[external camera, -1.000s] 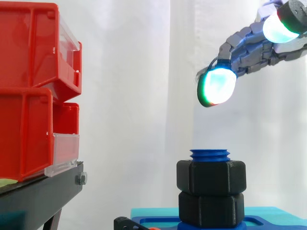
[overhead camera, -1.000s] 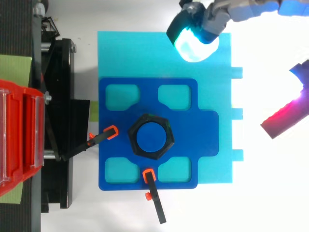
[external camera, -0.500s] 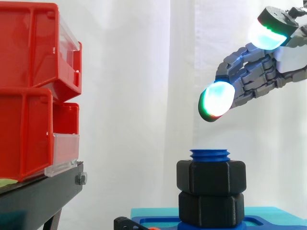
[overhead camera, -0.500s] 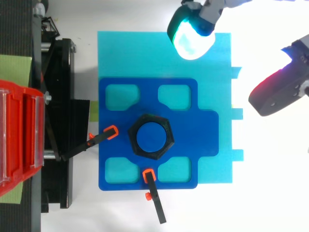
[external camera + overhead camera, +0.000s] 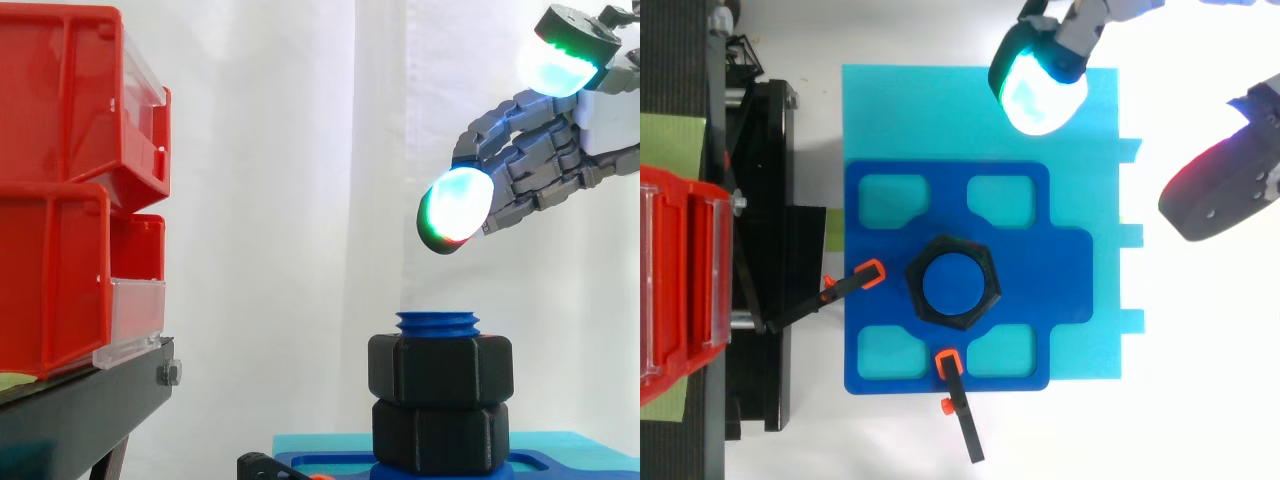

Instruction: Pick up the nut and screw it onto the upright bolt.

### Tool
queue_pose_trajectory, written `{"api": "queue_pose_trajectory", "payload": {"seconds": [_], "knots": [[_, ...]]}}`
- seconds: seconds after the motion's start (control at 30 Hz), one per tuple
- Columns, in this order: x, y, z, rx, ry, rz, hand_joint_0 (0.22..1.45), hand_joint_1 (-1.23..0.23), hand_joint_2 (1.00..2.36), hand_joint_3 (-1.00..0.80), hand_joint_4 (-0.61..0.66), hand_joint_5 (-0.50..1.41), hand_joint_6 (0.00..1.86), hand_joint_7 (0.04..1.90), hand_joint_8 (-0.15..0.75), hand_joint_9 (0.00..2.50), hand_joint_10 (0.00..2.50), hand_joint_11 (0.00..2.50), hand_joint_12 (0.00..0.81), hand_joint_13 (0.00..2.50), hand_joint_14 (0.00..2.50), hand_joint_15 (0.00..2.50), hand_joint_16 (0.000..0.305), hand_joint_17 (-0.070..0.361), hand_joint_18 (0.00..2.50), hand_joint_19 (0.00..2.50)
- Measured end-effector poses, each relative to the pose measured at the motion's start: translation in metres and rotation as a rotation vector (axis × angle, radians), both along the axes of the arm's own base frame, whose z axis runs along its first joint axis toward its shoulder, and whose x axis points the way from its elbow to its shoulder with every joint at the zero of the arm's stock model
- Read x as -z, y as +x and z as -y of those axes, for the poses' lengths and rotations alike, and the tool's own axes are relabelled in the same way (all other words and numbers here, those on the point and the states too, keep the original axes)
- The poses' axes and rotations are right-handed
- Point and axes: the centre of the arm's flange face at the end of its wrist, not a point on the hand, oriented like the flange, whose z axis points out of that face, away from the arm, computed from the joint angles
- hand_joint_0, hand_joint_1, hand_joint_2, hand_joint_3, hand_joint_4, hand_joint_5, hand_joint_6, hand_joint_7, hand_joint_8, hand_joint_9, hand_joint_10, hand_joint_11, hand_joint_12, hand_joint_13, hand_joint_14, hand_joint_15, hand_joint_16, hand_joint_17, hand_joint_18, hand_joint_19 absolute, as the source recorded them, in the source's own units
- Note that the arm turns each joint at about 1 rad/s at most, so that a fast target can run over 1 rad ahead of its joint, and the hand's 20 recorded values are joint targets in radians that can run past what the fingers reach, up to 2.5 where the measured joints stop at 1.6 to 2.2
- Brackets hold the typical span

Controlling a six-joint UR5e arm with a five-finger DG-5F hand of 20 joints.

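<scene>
A: Where is the nut (image 5: 440, 368) found?
B: On the bolt (image 5: 437, 323), just below its tip. The robot hand (image 5: 535, 160) is held open and empty, above and to the right.
A: Then it is best centred over the nut before being closed.

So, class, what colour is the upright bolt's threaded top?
Blue; the bolt shows best in the side view.

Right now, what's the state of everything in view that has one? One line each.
bolt: upright, thread tip exposed.
upper nut: on the bolt, resting on the lower nut.
lower nut: on the bolt, down at the base plate.
hand: open, holding nothing, above and right of the bolt.
red bins: stacked on the black stand.
</scene>
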Motion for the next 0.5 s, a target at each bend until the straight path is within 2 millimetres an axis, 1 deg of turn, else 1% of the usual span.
{"api": "queue_pose_trajectory", "payload": {"seconds": [0.07,0.13,0.2,0.3,0.4,0.5], "knots": [[0.0000,0.0000,0.0000,0.000,0.000,0.000,0.47,-0.27,1.00,-0.50,0.11,-0.26,0.50,0.67,0.185,0.00,0.00,0.00,0.336,0.00,0.00,0.00,0.047,0.105,0.00,0.00],[0.0000,0.0000,-0.0002,-0.001,-0.001,0.000,0.47,-0.26,1.00,-0.50,0.11,-0.26,0.50,0.71,0.187,0.00,0.00,0.00,0.334,0.00,0.00,0.00,0.046,0.104,0.00,0.00],[0.0001,0.0002,-0.0003,-0.002,-0.002,0.001,0.46,-0.27,1.00,-0.50,0.11,-0.26,0.50,0.68,0.186,0.00,0.00,0.00,0.335,0.00,0.00,0.00,0.047,0.105,0.00,0.00],[0.0000,0.0002,-0.0003,-0.003,-0.003,0.002,0.47,-0.26,1.00,-0.50,0.11,-0.26,0.50,0.71,0.184,0.00,0.00,0.00,0.335,0.00,0.00,0.00,0.046,0.104,0.00,0.00],[0.0002,0.0003,-0.0003,-0.003,-0.003,0.002,0.47,-0.27,1.00,-0.50,0.11,-0.26,0.50,0.68,0.185,0.00,0.00,0.00,0.335,0.00,0.00,0.00,0.047,0.105,0.00,0.00],[0.0000,0.0003,-0.0002,-0.003,-0.003,0.002,0.47,-0.27,1.00,-0.50,0.11,-0.26,0.50,0.72,0.182,0.00,0.00,0.00,0.333,0.00,0.00,0.00,0.046,0.103,0.00,0.00]]}}
